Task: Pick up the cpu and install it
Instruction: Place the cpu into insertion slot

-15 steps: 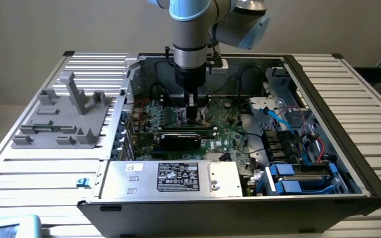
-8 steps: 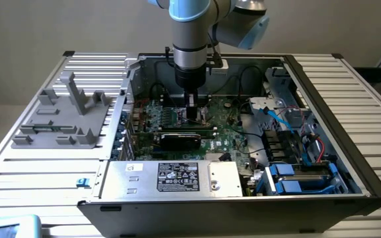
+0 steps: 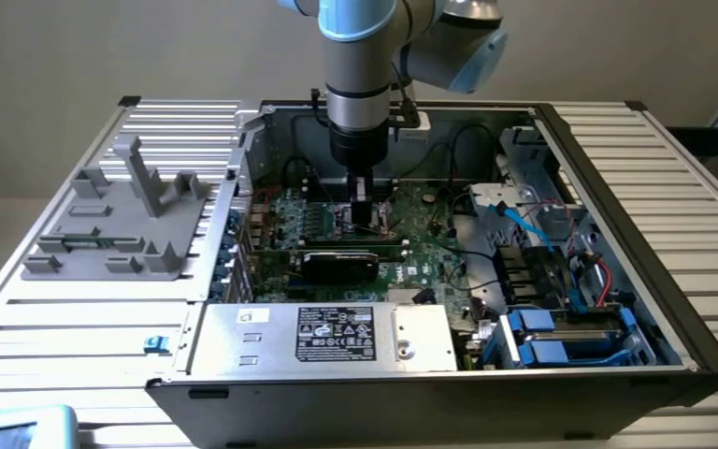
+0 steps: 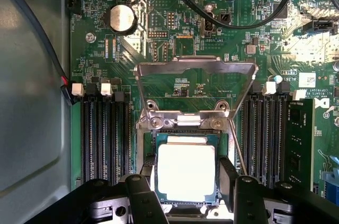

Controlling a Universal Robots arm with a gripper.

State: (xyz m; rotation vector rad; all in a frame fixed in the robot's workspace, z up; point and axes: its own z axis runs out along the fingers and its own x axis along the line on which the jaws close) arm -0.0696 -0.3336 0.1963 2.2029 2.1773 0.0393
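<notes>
- Cpu [image 4: 186, 172] sits dead centre between the pincer [image 4: 188, 184] fingers, straight below the wrist and not off to either side.
- Pincer looks clamped on it. The jaws stand wide, with a pad against each of two opposite edges, and the other two edges are free.
- Chip lies flat and square to the socket [image 4: 185, 122], inside its outline. I can't tell if it's fully seated or just above the pins.
- Load frame [image 4: 196, 68] is flipped up past one free edge, so nothing hangs over the chip.
- RAM slots [image 4: 103, 139] run along both sides, parallel to the pads and apart from the fingers.
- In the exterior view the arm drops straight into the far middle of the case [image 3: 396, 117]. The pincer is just beyond the black card [image 3: 340, 267], and the power supply [image 3: 322, 337] is at the near edge.
- My read: what matters here is chip versus socket, and they look lined up.
</notes>
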